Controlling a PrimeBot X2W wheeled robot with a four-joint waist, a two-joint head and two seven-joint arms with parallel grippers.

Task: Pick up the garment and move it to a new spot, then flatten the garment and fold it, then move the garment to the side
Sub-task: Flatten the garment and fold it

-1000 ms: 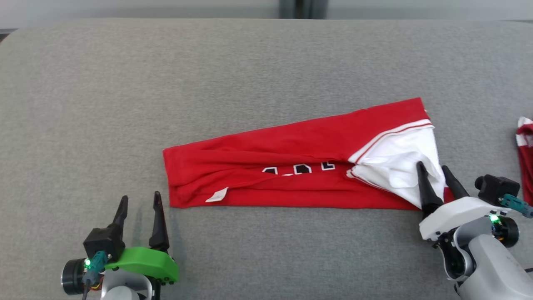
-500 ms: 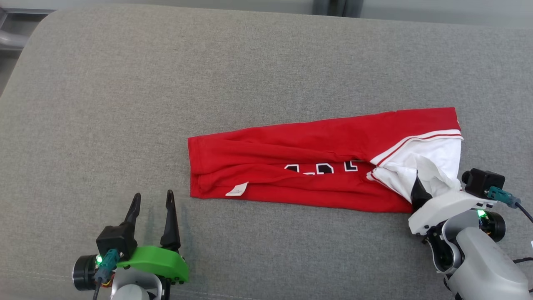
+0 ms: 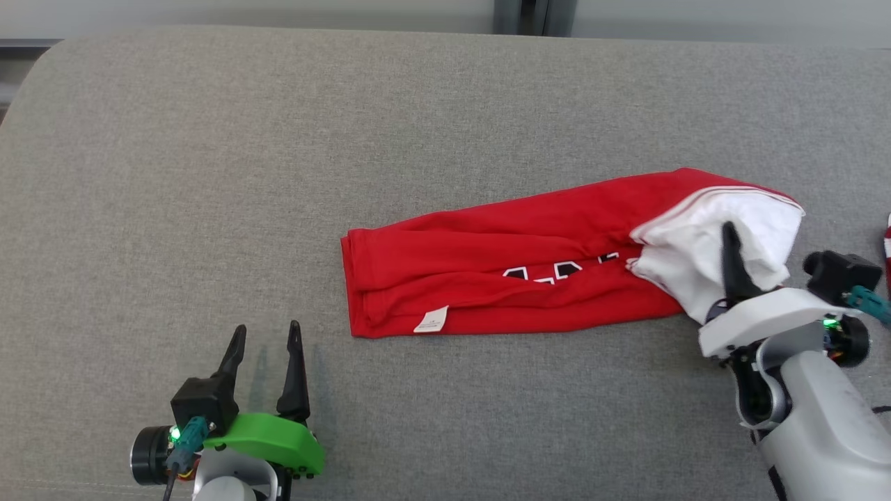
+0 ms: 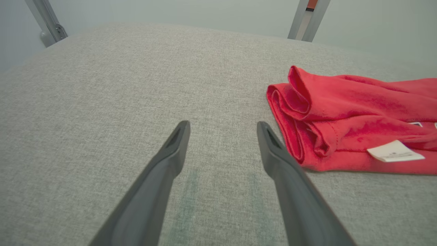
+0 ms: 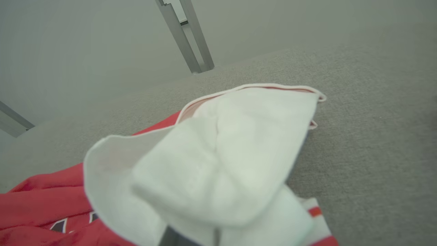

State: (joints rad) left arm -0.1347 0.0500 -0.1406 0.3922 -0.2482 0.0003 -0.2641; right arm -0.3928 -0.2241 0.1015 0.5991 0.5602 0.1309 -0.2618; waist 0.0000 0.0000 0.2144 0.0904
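Folded red garment (image 3: 501, 278) lying on the right half of the grey surface (image 3: 209, 174), its white end raised in the closed right gripper (image 3: 729, 240), left gripper (image 3: 267, 327) spread empty near the front edge; a one-ended pull may drag the folds open.

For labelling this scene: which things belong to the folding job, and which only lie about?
Job: red garment; right gripper, shut on its white part; open left gripper.
Lying about: red-and-white cloth at right edge; metal posts behind.

high head, low close wrists, common garment (image 3: 487, 243)
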